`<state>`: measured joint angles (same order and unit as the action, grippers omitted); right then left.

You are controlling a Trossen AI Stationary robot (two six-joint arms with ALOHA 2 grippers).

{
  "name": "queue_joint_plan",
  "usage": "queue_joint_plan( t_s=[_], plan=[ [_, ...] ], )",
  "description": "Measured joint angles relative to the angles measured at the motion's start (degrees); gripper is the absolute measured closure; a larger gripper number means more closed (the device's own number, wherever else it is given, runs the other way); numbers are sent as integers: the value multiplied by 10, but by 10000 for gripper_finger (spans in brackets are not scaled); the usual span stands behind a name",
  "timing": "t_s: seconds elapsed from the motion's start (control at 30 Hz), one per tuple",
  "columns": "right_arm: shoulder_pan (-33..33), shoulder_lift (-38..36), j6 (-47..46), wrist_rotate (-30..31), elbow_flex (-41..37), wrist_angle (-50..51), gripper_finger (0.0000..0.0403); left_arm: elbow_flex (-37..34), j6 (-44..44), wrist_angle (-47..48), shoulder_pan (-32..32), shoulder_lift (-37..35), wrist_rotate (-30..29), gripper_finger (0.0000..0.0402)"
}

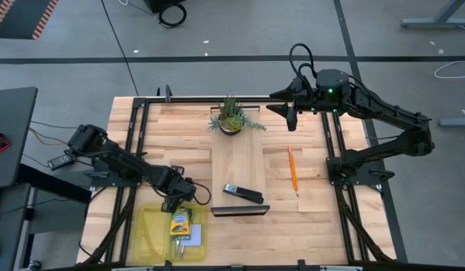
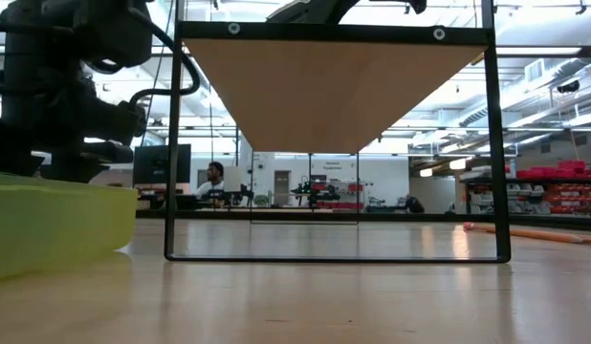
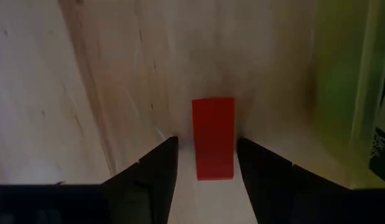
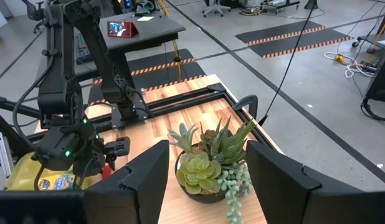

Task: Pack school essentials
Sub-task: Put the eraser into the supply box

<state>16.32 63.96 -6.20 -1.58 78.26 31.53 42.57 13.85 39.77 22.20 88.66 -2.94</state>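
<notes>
The left gripper straddled a red block — probably an eraser — jaws parted, not clenched; closing them would secure it.

The yellow-green tray is cut off at the low view's edge, its contents hidden.

High view: overhead, straight down on the whole desk. Low view: level at desk height, facing the room. Left wrist view: very close above the wood, sharing the yellow-green tray (with both wider views). Right wrist view: oblique, across the potted plant.
</notes>
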Motion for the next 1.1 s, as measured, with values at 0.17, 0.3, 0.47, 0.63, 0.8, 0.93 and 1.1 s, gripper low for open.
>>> queue_joint_plan(
  t_s=[0.17,0.3,0.47,0.63,0.8,0.93,1.1],
  plan=[
    [0,0,0,0,0,0,183,0,-2,-2,0,7,6,246],
    [0,0,0,0,0,0,183,0,-2,-4,0,8,9,279],
    [0,0,0,0,0,0,183,-1,-2,-4,3,8,10,326],
    [0,0,0,0,0,0,183,-1,1,-3,3,8,8,348],
    [0,0,0,-1,0,0,183,12,0,8,3,10,8,341],
    [0,0,0,-4,0,0,183,34,-1,43,3,13,2,342],
    [0,0,4,-4,0,0,183,74,4,103,1,12,2,345]
  ],
)
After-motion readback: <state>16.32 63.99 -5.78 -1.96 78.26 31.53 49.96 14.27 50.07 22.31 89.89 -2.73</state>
